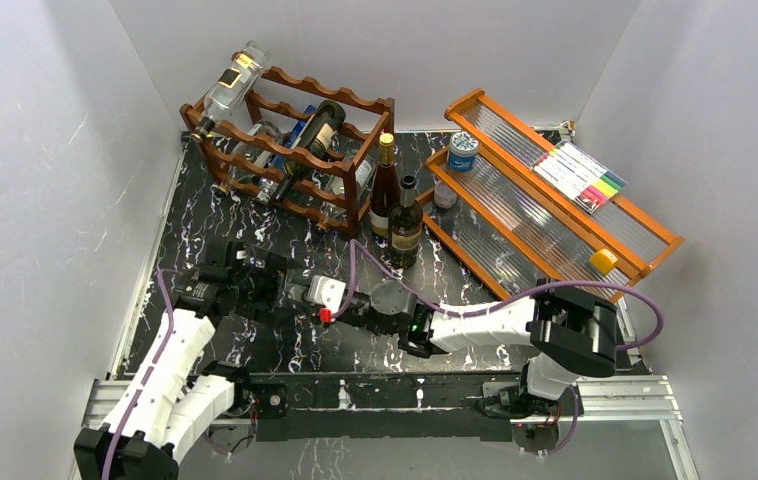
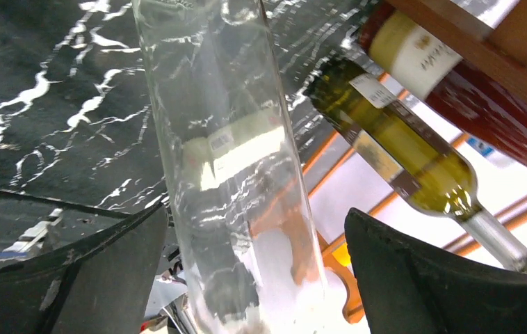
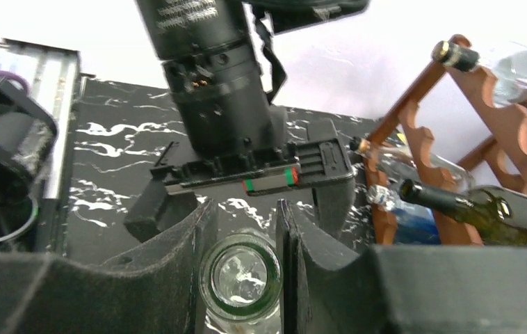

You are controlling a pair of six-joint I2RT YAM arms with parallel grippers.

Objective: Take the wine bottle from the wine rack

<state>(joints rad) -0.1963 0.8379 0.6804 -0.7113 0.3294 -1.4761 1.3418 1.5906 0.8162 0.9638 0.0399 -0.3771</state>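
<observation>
While your left gripper (image 1: 275, 287) stands released, its fingers (image 2: 101, 278) spread either side of the clear wine bottle (image 2: 226, 153), that bottle is off the wine rack (image 1: 290, 165). It stretches low over the black marbled table (image 1: 195, 215) between your two arms, and it is held up off the surface. Your right gripper (image 3: 245, 229) is clenched on the bottle's open mouth. Behind, the rack holds other bottles (image 1: 313, 132). Further right, two dark bottles (image 1: 395, 205) stand upright beside an orange-brown shelf (image 1: 555, 215).
</observation>
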